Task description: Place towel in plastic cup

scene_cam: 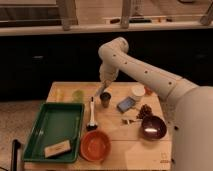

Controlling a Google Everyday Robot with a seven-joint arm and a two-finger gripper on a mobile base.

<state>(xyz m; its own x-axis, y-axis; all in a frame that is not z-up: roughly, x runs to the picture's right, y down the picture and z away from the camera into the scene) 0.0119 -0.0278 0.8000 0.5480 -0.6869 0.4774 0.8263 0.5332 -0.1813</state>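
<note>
Pincer (101, 90) high above table | grip state: cannot tell | tray (45, 131) left.

On the wooden table (145, 150), two bowls are counted: one orange bowl (95, 145) and one dark purple bowl (153, 127). Three cups are seen: one dark plastic cup (105, 99), one green cup (77, 95) and one white cup (137, 91). One green tray (45, 125) is present, and one pale block (57, 148) is held in it. One brush (92, 116) and one blue sponge (126, 104) are counted. One arm is in view, and its single gripper (101, 91) is found high above the table.
</note>
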